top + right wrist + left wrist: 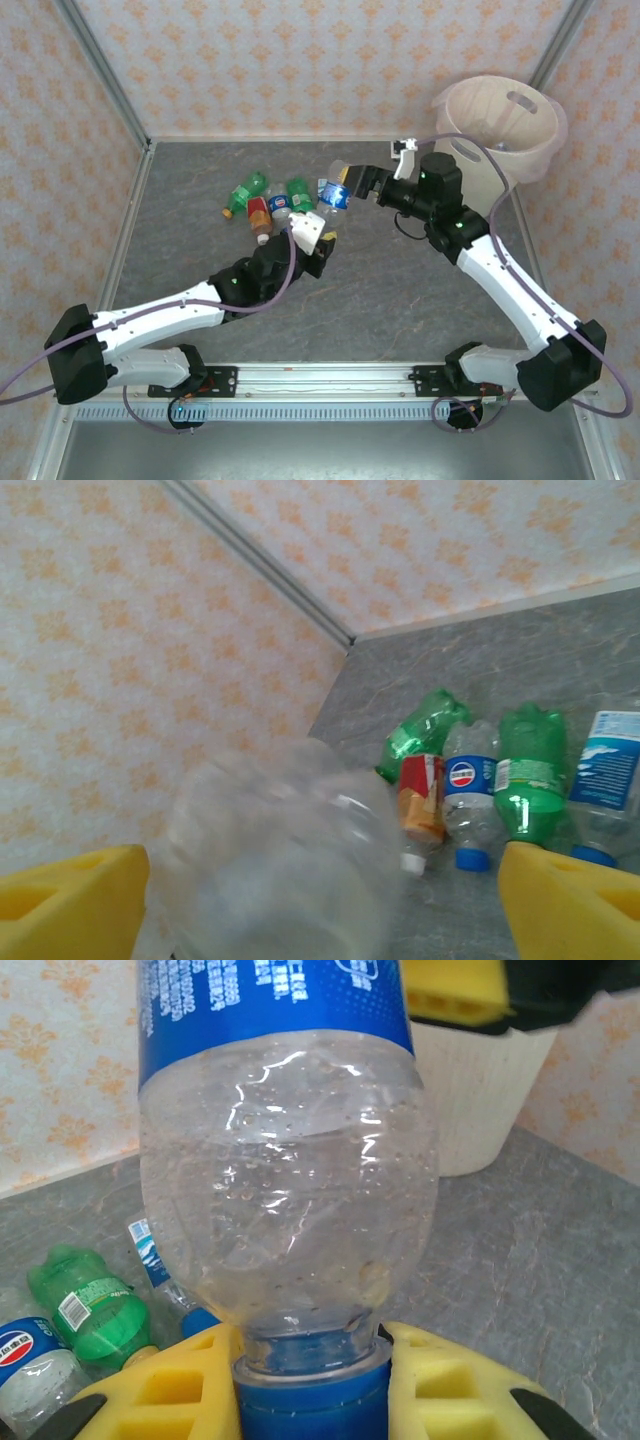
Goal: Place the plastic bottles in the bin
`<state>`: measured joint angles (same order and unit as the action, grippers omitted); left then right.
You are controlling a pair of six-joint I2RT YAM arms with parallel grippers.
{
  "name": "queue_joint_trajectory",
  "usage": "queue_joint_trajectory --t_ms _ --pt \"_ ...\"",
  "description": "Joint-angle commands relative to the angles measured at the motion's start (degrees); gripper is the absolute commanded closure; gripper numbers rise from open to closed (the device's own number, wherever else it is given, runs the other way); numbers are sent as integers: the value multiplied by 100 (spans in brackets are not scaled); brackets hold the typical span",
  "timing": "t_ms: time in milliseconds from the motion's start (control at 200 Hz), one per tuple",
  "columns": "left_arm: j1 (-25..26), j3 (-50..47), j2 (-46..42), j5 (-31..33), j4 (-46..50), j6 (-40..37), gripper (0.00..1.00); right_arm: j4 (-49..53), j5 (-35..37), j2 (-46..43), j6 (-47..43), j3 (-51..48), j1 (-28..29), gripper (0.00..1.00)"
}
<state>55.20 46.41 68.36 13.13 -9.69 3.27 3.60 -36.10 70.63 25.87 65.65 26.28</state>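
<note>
My left gripper (320, 214) (312, 1385) is shut on the blue cap and neck of a clear plastic bottle (333, 195) (290, 1170) with a blue label, holding it up off the table. My right gripper (350, 182) (320, 905) stands open around that bottle's clear base (280, 860), its yellow fingers (70, 905) wide apart on either side. Several more plastic bottles lie in a row on the grey table: green (420, 730), red-labelled (422, 795), blue-labelled (470, 785) and another green (530, 775). The pale bin (520, 150) (480, 1100) stands at the far right corner.
The row of bottles (268, 200) lies left of the held one, near the table's middle back. Patterned walls and metal posts close in the table on three sides. A purple cable loops over the right arm close to the bin.
</note>
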Motion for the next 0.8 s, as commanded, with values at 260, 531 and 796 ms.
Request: queue_joint_trajectory --t_ms 260,531,796 --pt "149 165 236 322 -33 -224 75 381 -279 206 -269 155 96 25" --pt "195 312 414 331 14 -239 74 458 -379 184 -372 45 100 33" --pt "220 393 407 358 53 -257 74 520 -435 126 -342 -25 105 31"
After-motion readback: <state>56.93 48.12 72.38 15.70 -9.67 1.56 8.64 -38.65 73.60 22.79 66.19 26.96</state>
